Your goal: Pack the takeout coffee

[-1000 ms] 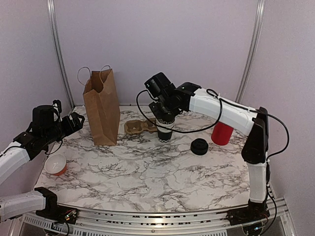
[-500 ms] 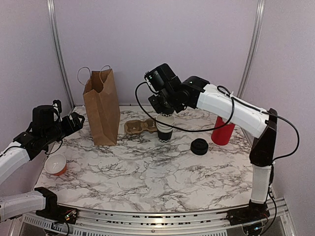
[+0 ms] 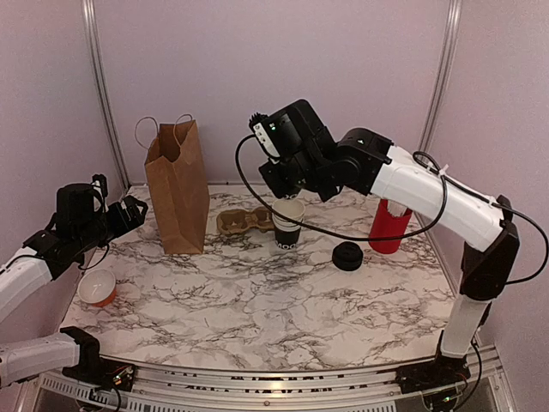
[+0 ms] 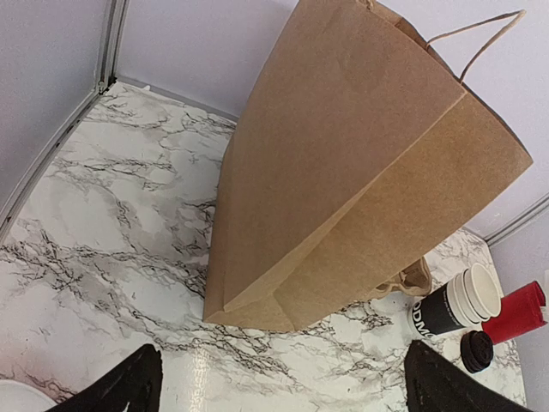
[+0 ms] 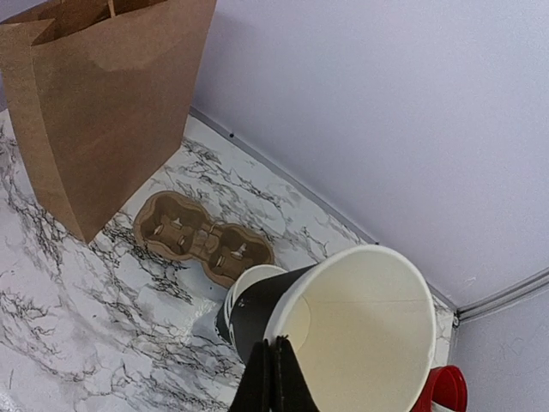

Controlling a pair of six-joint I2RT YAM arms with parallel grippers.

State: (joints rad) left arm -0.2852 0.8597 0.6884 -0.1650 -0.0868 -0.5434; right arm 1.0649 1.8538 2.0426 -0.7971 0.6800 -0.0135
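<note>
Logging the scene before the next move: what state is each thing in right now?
Bag: upright, open on top.
Carrier: flat, empty.
Top cup: lidless, tilted, rim pinched by right fingers.
Cup stack: upright, lidless.
Lid: loose on the table.
Red cup: upright.
Left fingers: open, empty.

— Left arm?
— Folded low on its own side. The left tool (image 4: 283, 390) points level, fingers spread wide, holding nothing.
— And the right?
— Stretched high and leftward, wrist bent down. The right tool (image 5: 273, 378) is pinched tight on a cup (image 5: 364, 330) rim.
</note>
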